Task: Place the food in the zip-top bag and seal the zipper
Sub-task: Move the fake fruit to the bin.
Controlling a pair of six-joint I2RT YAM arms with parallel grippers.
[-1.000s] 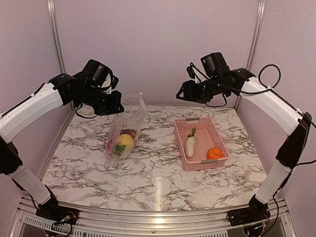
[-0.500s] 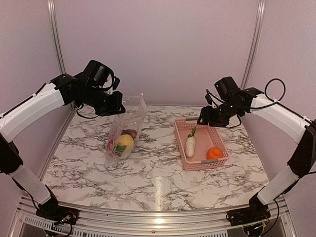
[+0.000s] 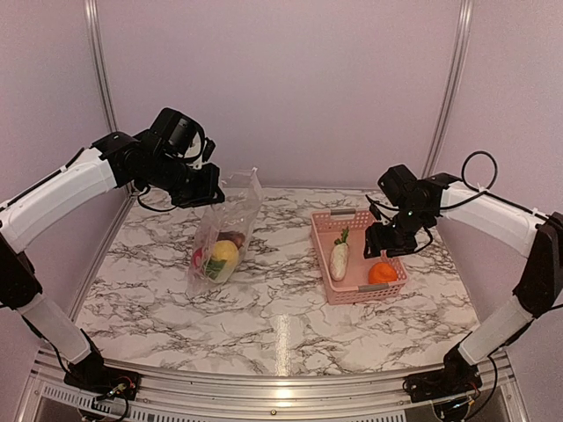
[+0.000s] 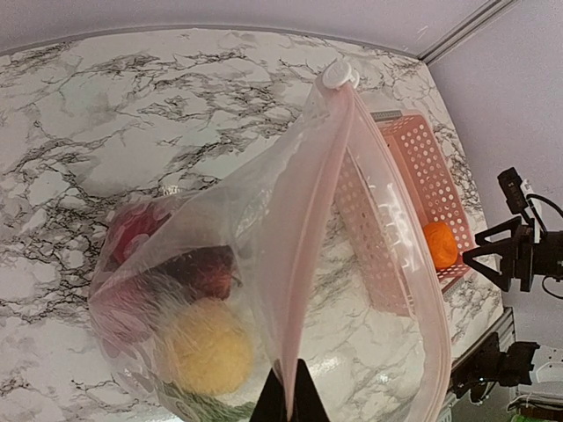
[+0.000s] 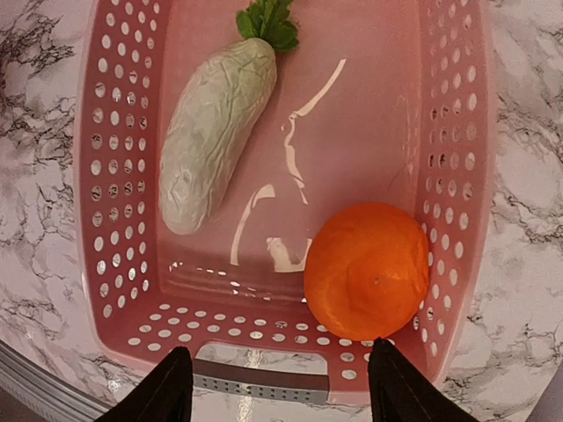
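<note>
The clear zip-top bag (image 3: 225, 230) hangs upright at the left, its mouth edge with the zipper (image 4: 312, 220) pinched in my shut left gripper (image 3: 211, 195), also in the left wrist view (image 4: 288, 400). Inside lie a yellow round fruit (image 4: 204, 345), a dark maroon one (image 4: 201, 271), a red one (image 4: 132, 237) and a green leaf. My right gripper (image 3: 392, 246) is open and empty above the pink basket (image 3: 352, 290). In the right wrist view (image 5: 277, 387) it hovers over the basket's near end, by the orange fruit (image 5: 368, 258). A white oblong vegetable (image 5: 216, 132) lies beside it.
The pink lattice basket (image 5: 114, 158) stands right of centre on the marble table (image 3: 273, 325). Metal frame posts rise at the back corners and walls enclose the table on three sides.
My right arm has swung from high above the basket's far end down and to the right, and now hangs over the basket. The left gripper keeps holding the bag in place.
</note>
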